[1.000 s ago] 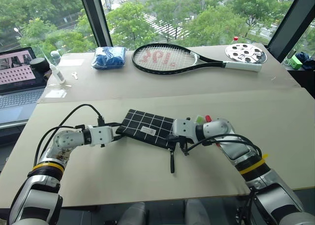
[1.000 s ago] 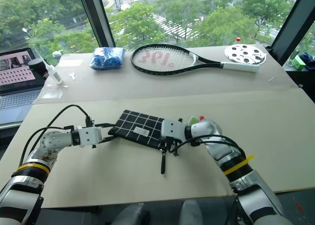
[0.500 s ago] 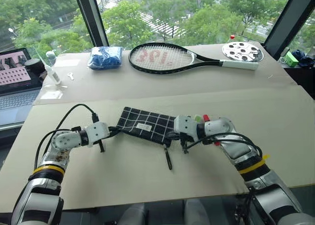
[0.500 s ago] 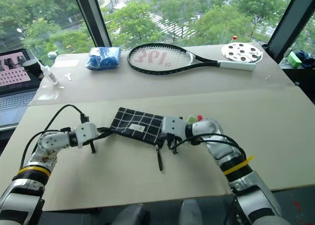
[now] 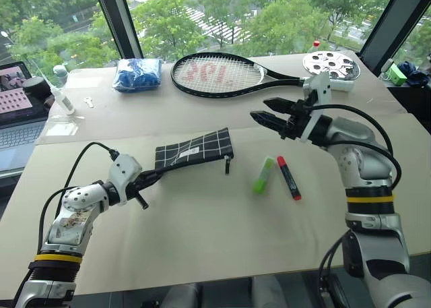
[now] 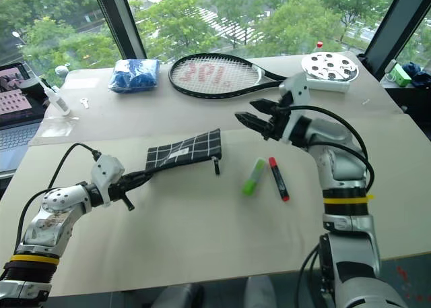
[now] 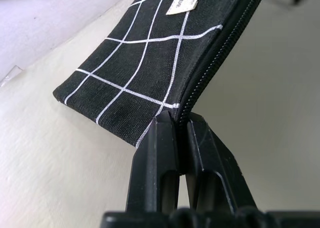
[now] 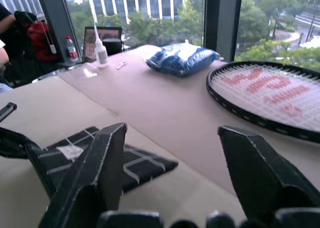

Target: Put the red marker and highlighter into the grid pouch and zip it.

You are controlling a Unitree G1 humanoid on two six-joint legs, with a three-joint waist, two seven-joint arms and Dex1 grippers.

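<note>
Red and lime-green lie side by side on the counter [image 5: 202, 254]: the red marker [image 5: 289, 177] and the highlighter [image 5: 263, 174], close together without touching, each with its long axis running roughly from the far edge towards the robot, the two slightly splayed. Both sit below and a little nearer the robot than the right claw [image 5: 269, 116], which hangs above the counter with its two black fingers spread wide and nothing between them, pointing across towards the robot's left. The highlighter lies closest beneath that claw, the marker just beyond it towards the right arm's own side. The right arm is clearly the nearer one to both pens, so by the look of things the pick-up falls to it, and the claw would need to dip down and turn across a pen's length to pinch it.

Further towards the left lies the grid pouch [image 5: 195, 150], its long axis pointing from the left claw [image 5: 143, 182] towards the pens. The left claw is pinched tight on the pouch's near corner at the end of the zip, lifting that end while the far end with the pull strap [image 5: 228, 164] hangs by the counter. From the wrist view the zip near the grip looks closed; whether the far end gapes cannot be told, and nothing shows inside the pouch.
</note>
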